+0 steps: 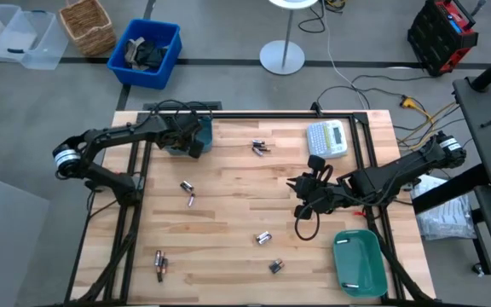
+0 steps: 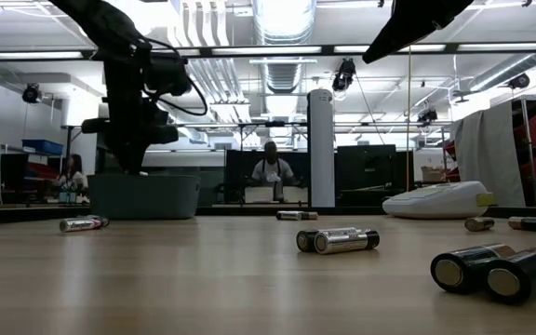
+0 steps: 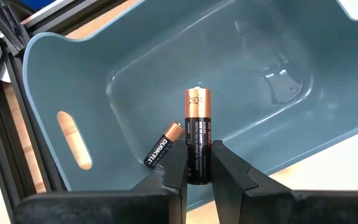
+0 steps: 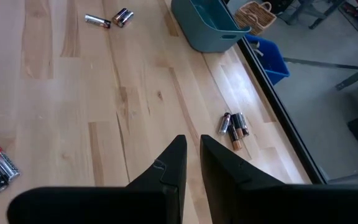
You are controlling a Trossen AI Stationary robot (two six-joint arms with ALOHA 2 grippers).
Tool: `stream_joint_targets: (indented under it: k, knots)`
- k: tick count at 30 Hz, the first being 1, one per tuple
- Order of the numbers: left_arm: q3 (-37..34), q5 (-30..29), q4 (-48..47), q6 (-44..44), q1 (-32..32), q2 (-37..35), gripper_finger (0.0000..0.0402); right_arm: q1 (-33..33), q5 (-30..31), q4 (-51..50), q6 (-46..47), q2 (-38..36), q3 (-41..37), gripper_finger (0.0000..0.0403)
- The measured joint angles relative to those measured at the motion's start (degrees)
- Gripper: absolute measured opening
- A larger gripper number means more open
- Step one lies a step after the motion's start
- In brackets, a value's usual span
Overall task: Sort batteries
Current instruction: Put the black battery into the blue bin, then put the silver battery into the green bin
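Copper-topped battery [image 3: 197,140] points down from left gripper [image 3: 197,171], copper end down.

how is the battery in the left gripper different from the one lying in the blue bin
The held battery is clamped between the left gripper's fingers, above the blue bin; the loose battery lies on the bin's floor, touching nothing else. The held one points straight out from the fingers; the loose one lies at a slant to it. The held one looks larger, being nearer the camera. Both are black with a copper end.
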Motion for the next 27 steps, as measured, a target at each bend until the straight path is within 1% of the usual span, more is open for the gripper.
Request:
stream_joint_targets:
  k: [7, 18, 23, 27]
  knots:
    - [0.0, -0.02, 0.02, -0.01, 0.0, 0.0, 0.0032, 0.0, 0.0, 0.0, -0.02, 0.0, 0.0, 0.0038]
    - [0.0, -0.09, 0.16, -0.03, -0.02, 0.0, 0.009, -0.01, 0.0, 0.0, -0.02, 0.0, 0.0, 0.0038]
    - [0.0, -0.11, 0.97, -0.03, -0.02, -0.22, 0.0099, 0.0, 0.0, 0.0, -0.04, 0.0, 0.0, 0.0038]
    - [0.02, -0.49, 1.99, 1.1, -0.29, -1.88, 0.01, -0.02, 0.0, 0.01, -0.1, 0.0, 0.0, 0.0038]
